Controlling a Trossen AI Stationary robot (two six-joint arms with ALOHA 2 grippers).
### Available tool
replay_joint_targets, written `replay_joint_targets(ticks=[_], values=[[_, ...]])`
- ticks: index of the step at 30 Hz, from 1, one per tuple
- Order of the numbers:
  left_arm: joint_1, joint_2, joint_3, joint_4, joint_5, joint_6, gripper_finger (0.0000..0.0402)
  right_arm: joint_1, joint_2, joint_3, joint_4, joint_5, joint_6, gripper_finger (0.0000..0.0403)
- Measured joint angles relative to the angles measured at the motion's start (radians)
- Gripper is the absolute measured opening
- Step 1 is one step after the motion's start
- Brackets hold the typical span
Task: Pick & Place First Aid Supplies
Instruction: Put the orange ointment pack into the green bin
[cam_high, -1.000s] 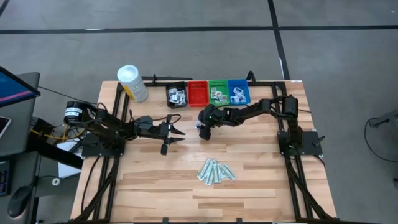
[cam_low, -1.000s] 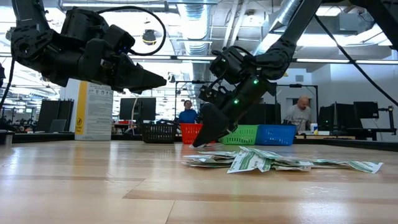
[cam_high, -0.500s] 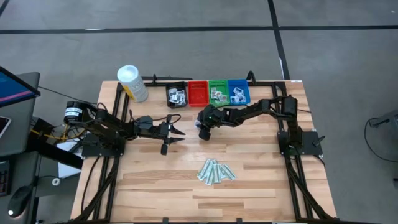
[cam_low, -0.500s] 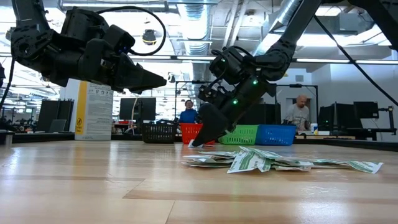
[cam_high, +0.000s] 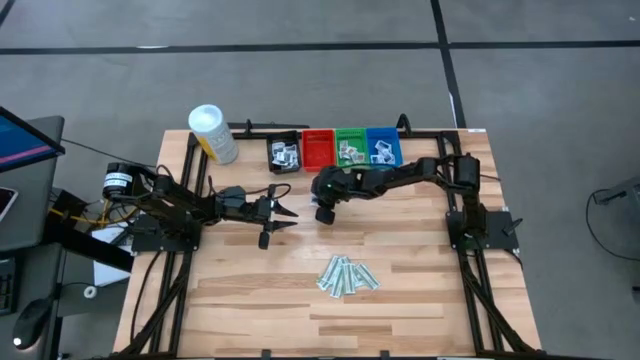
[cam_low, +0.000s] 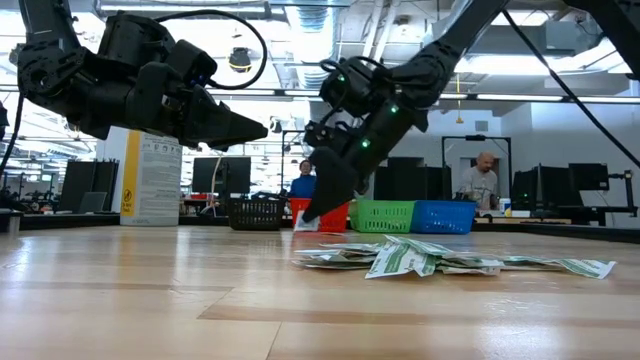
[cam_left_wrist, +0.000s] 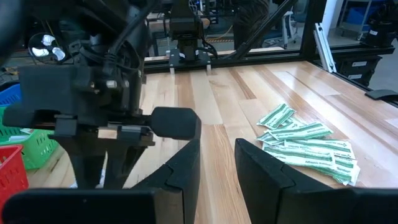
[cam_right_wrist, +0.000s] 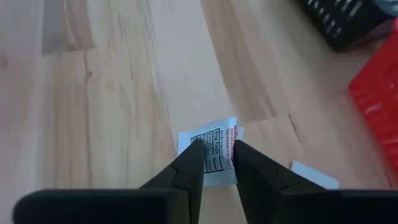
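Note:
My right gripper (cam_high: 325, 210) hangs in front of the red bin (cam_high: 318, 150), shut on a small white packet with red and dark print (cam_right_wrist: 211, 134). The low view shows its tips (cam_low: 308, 215) above the tabletop. A second white packet (cam_right_wrist: 314, 176) lies flat on the wood beside it. A heap of pale-green wrapped strips (cam_high: 347, 275) lies at the table's middle, toward the near edge. My left gripper (cam_high: 283, 215) hovers left of centre, pointing toward the right, open with nothing between its fingers (cam_left_wrist: 186, 168). My right gripper pinches the white packet between its two fingertips, across the packet's printed middle (cam_right_wrist: 216, 142). The fingers slant down from the table's right side. The packet sticks out beyond the fingertips and, in the low view, hangs above the wood.
A row of small bins stands at the far edge: black (cam_high: 284, 152), red, green (cam_high: 351, 149) and blue (cam_high: 384, 148), some with packets inside. A white canister with a yellow label (cam_high: 213, 133) stands at the far left. Bare wood lies between the arms and the strips.
My right gripper has risen from the tabletop and shifted a little toward the left, tipping slightly, and the white packet has come up with it. My left gripper has kept still.

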Motion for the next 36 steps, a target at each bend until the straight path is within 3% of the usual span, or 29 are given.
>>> replay_joint_targets(ticks=[9, 24, 36], values=[[0.0, 0.0, 0.0, 0.0, 0.0, 0.0, 0.0102, -0.009, -0.001, 0.082, -0.151, 0.003, 0.007, 0.0061], [0.0, 0.0, 0.0, 0.0, 0.0, 0.0, 0.0102, -0.022, -0.002, 0.085, -0.148, 0.003, 0.01, 0.0007], [0.0, 0.0, 0.0, -0.001, 0.0, 0.0, 0.0102, -0.026, -0.009, 0.085, -0.168, 0.003, 0.0, 0.0006]])
